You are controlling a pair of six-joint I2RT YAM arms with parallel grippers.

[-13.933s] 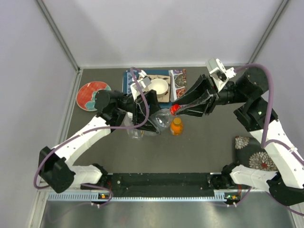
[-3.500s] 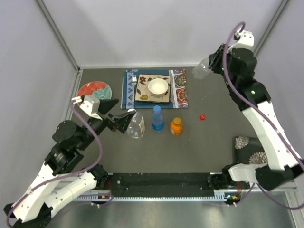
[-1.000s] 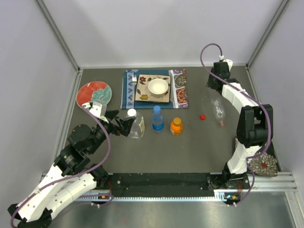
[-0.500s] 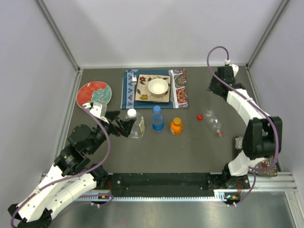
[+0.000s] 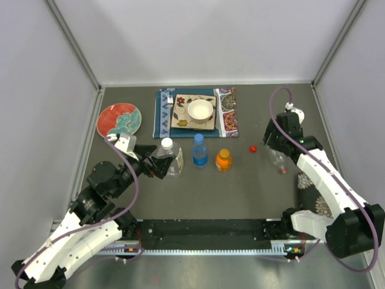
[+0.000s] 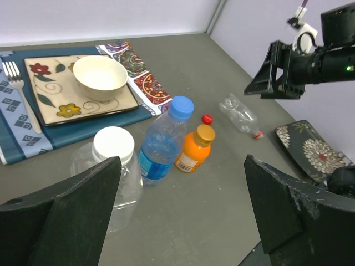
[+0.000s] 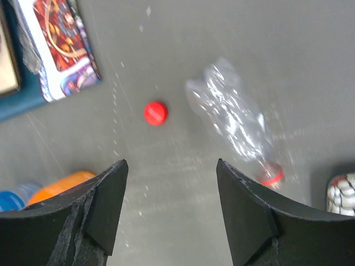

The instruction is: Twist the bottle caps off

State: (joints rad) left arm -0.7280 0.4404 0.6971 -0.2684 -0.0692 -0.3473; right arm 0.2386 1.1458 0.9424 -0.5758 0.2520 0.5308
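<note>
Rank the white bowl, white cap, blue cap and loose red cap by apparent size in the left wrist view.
Largest to smallest:
1. white bowl
2. white cap, though it sits nearest the camera, which inflates it
3. blue cap
4. red cap, clearly smallest, and lying farther off

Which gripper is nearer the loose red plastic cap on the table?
Right. The right gripper hangs close beside the round red plastic cap; the left gripper sits far off, at the wide clear plastic bottle.

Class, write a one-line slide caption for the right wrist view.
Open right gripper above a loose red cap and the slim clear bottle lying on its side.
</note>
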